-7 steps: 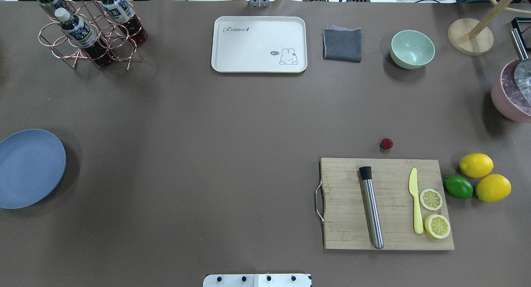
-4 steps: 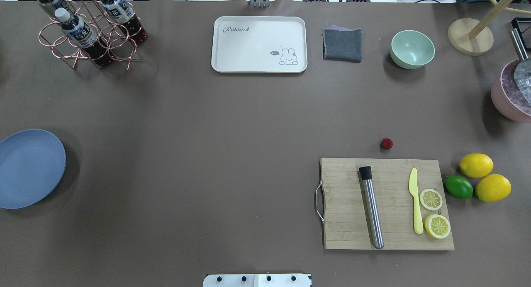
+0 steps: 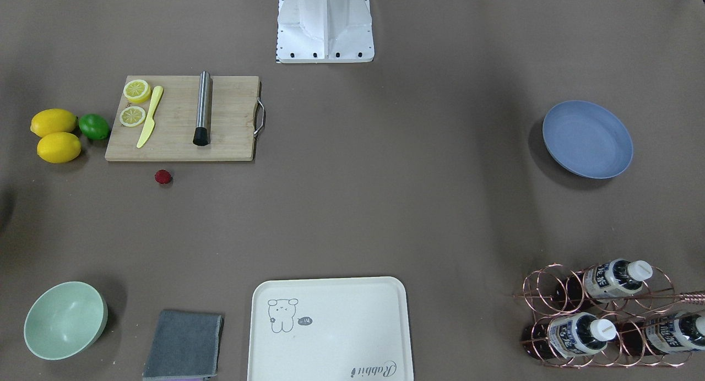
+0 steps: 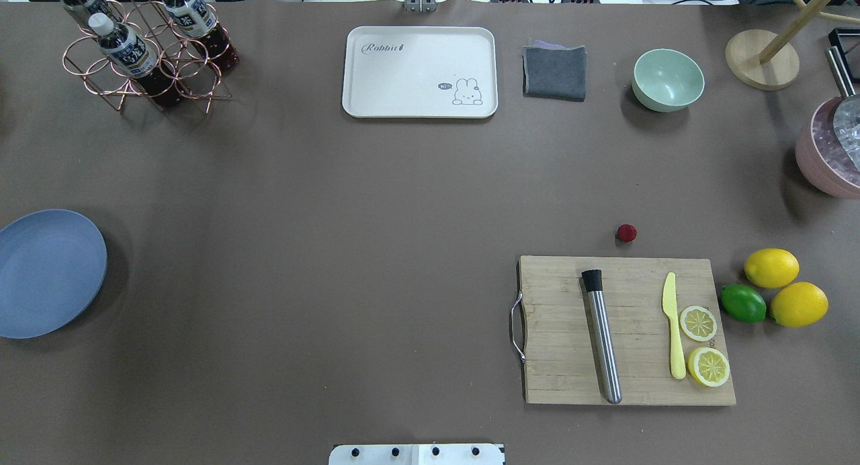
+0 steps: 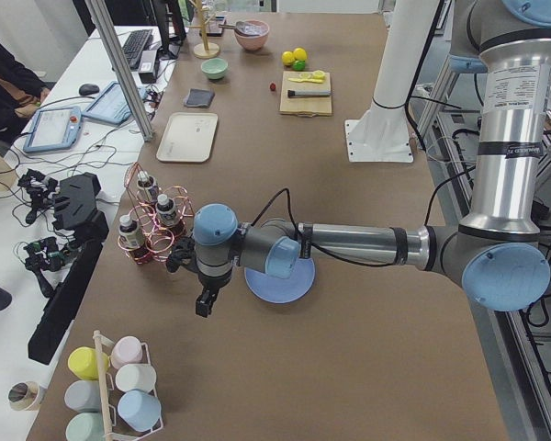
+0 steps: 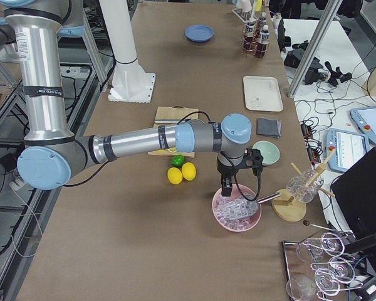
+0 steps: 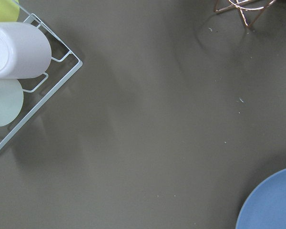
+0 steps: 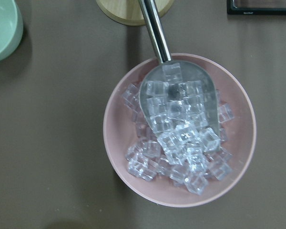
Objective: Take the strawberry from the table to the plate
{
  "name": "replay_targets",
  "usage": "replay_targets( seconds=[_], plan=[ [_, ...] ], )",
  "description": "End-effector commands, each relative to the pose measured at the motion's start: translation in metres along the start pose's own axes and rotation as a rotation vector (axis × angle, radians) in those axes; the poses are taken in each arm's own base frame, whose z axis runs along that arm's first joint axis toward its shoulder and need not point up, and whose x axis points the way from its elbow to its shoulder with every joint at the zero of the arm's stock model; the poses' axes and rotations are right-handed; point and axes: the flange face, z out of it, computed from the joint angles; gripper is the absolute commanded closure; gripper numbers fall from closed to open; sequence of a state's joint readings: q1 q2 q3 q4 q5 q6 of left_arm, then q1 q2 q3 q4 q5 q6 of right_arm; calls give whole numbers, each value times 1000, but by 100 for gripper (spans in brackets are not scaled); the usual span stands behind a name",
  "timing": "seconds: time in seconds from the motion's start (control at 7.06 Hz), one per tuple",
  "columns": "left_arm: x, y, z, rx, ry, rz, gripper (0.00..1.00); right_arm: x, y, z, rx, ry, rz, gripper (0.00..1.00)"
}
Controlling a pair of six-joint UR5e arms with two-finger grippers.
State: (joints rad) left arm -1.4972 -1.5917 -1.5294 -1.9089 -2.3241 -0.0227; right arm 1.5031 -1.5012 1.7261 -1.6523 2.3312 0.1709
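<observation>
The strawberry (image 4: pixel 626 233) (image 3: pixel 163 177), tiny and dark red, lies on the brown table (image 4: pixel 336 250) just beyond the cutting board's far edge. The blue-lavender plate (image 4: pixel 47 273) (image 3: pixel 587 139) sits empty at the table's left end. My left gripper (image 5: pixel 204 303) hangs over bare table just past the plate, near the cup rack; a piece of the plate's rim (image 7: pixel 271 202) shows in the left wrist view. My right gripper (image 6: pixel 225 188) hovers over a pink bowl of ice at the right end. Neither gripper shows closely enough, so I cannot tell whether either is open or shut.
A wooden cutting board (image 4: pixel 628 330) carries a steel muddler, a yellow knife and two lemon halves. Two lemons and a lime (image 4: pixel 743 303) lie to its right. At the far edge stand a cream tray (image 4: pixel 420 72), a grey cloth, a mint bowl (image 4: pixel 667 79) and a bottle rack (image 4: pixel 144 48). The pink ice bowl (image 8: pixel 178 131) holds a scoop.
</observation>
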Motion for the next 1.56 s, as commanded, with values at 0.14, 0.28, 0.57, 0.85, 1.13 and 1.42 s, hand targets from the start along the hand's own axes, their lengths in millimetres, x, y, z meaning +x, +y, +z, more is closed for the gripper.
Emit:
replay_targets(
  seconds=[0.14, 0.28, 0.57, 0.85, 1.13, 1.42],
  plan=[
    [32, 35, 83, 43, 127, -125, 2, -77, -5, 38, 50, -57, 80, 0],
    [46, 50, 94, 45, 154, -147, 2, -96, -3, 46, 54, -73, 108, 0],
    [65, 75, 122, 38, 191, -144, 2, -122, 1, 50, 45, -82, 133, 0],
    [73, 100, 160, 43, 157, -86, 2, -131, 3, 54, 39, -81, 142, 0],
    [77, 102, 162, 41, 170, -75, 18, -141, 1, 58, 39, -74, 127, 0],
    [81, 102, 158, 54, 196, -61, 100, -164, -2, 63, 38, -76, 178, 0]
  ],
)
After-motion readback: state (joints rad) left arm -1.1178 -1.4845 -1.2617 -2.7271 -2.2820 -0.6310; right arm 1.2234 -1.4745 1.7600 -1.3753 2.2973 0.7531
